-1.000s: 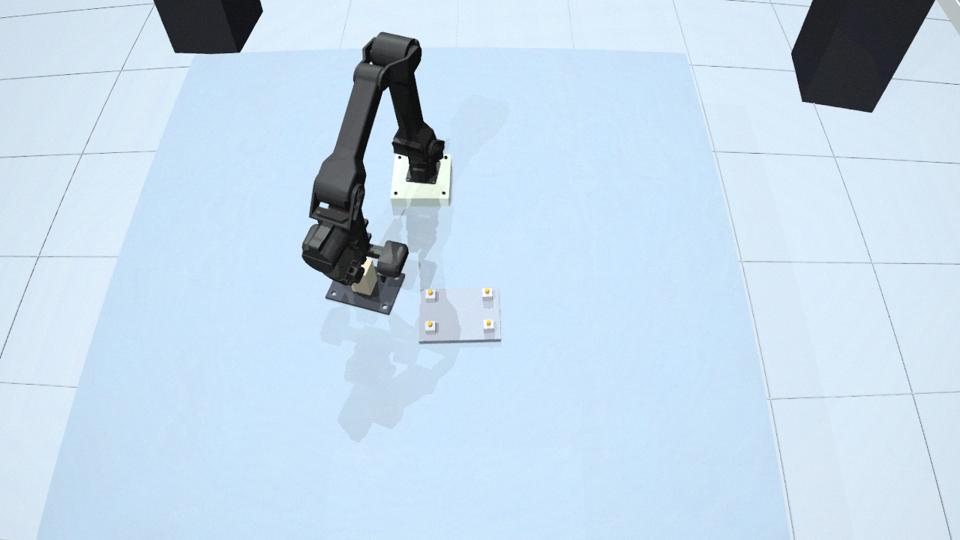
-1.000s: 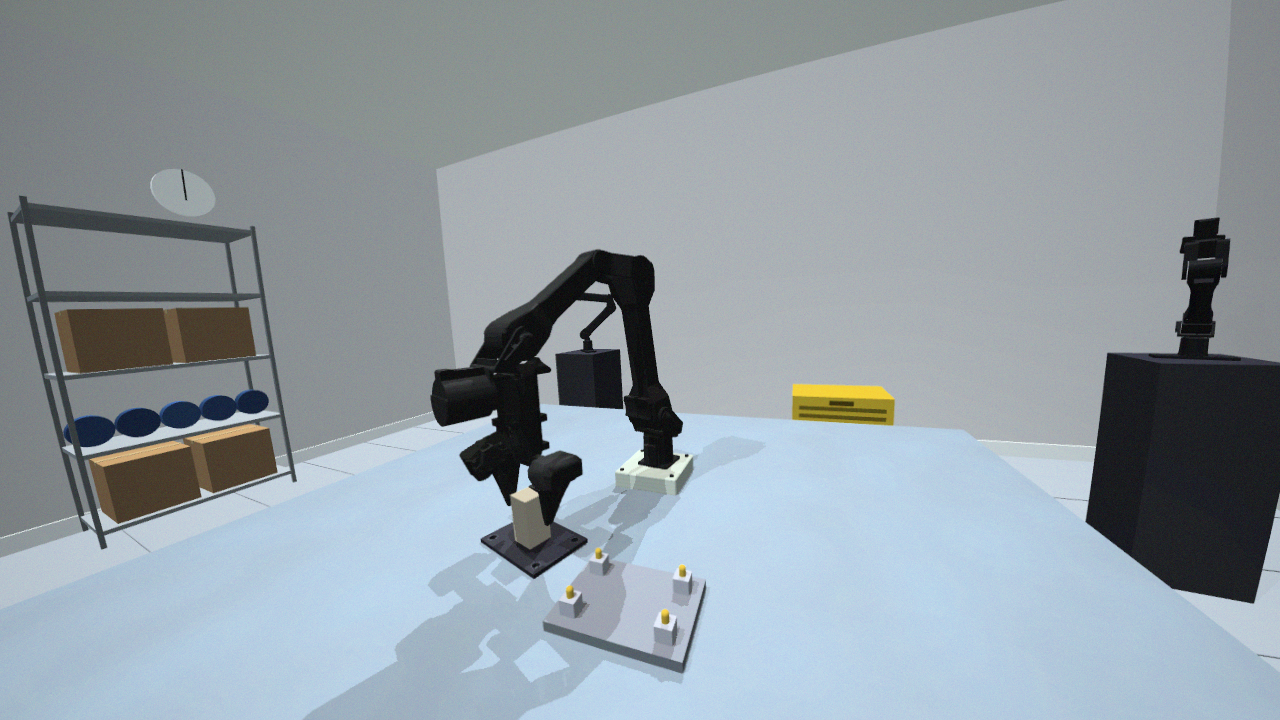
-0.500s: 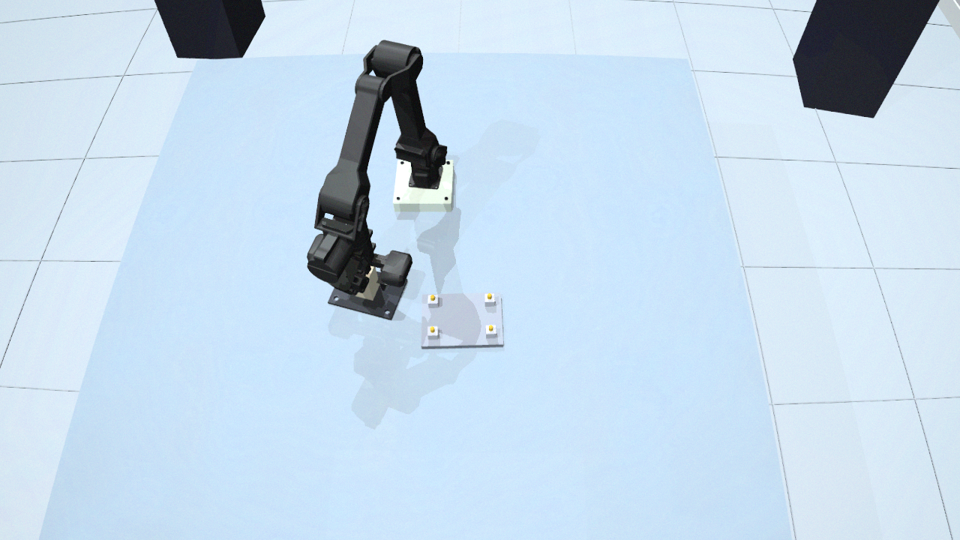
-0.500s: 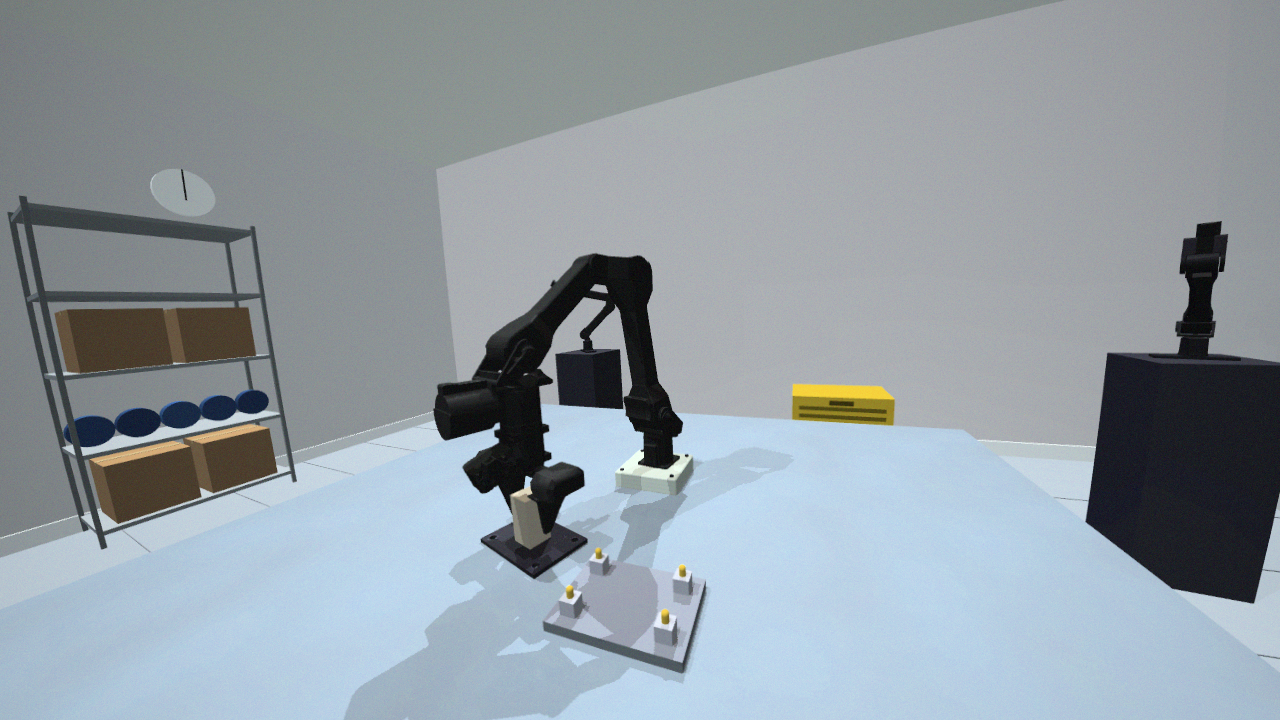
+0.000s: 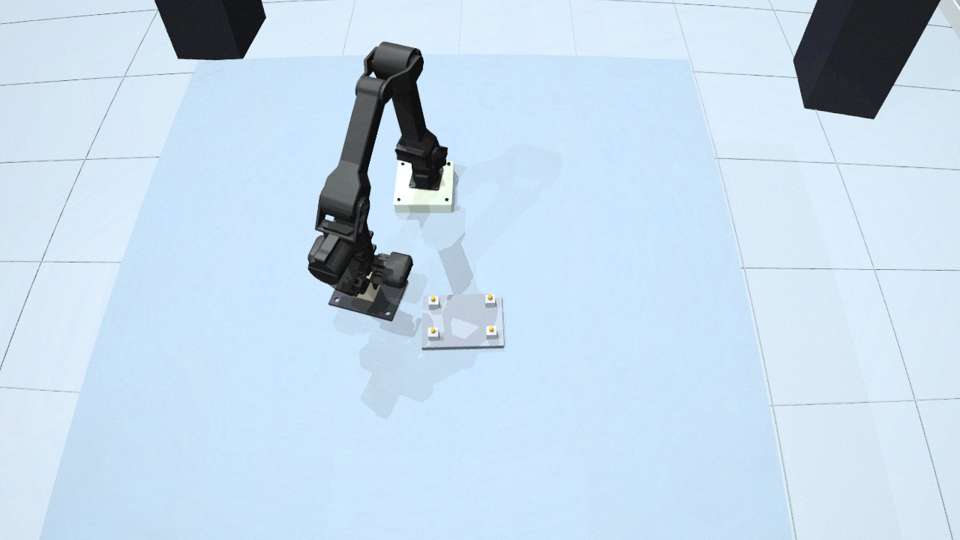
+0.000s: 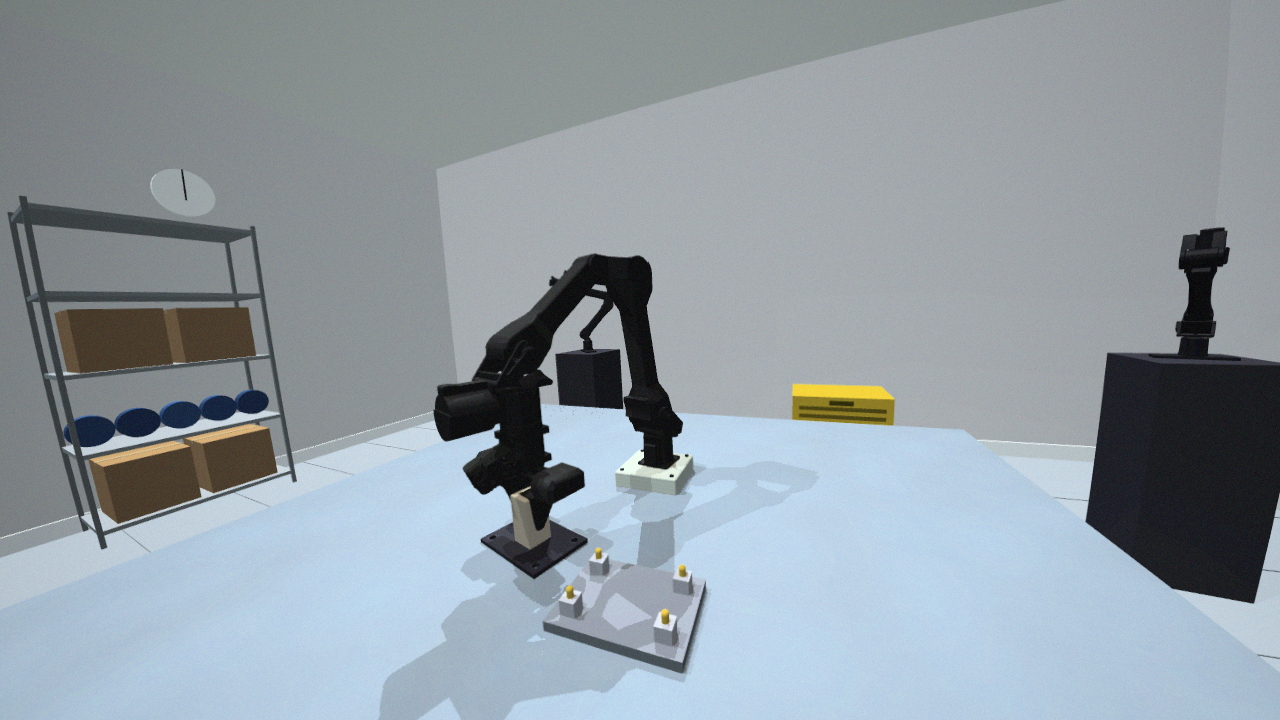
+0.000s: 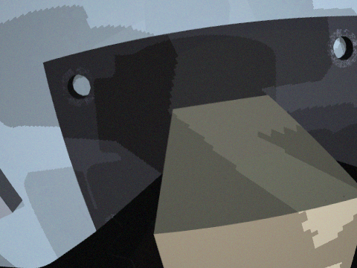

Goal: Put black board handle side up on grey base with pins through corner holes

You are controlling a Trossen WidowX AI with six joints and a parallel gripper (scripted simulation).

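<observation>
Blue table (image 5: 604, 403) (image 6: 895, 537) (image 7: 22, 149) under everything. My black arm (image 5: 362, 127) (image 6: 637, 331) is bent over and reaching down. Grey base (image 5: 463, 322) (image 6: 626, 608) (image 7: 11, 199) sits near the board, not touching it. Black board (image 5: 382, 310) (image 6: 537, 564) (image 7: 223, 63) is flat on the table, handle up, off the base. Gripper (image 5: 370, 282) (image 6: 531, 526) (image 7: 234, 173) — clamped on the beige handle (image 5: 370, 291) (image 6: 528, 531) (image 7: 223, 156). Four posts (image 5: 491, 333) (image 6: 665, 633) — each with a gold pin (image 5: 491, 328) (image 6: 665, 616), all exposed.
</observation>
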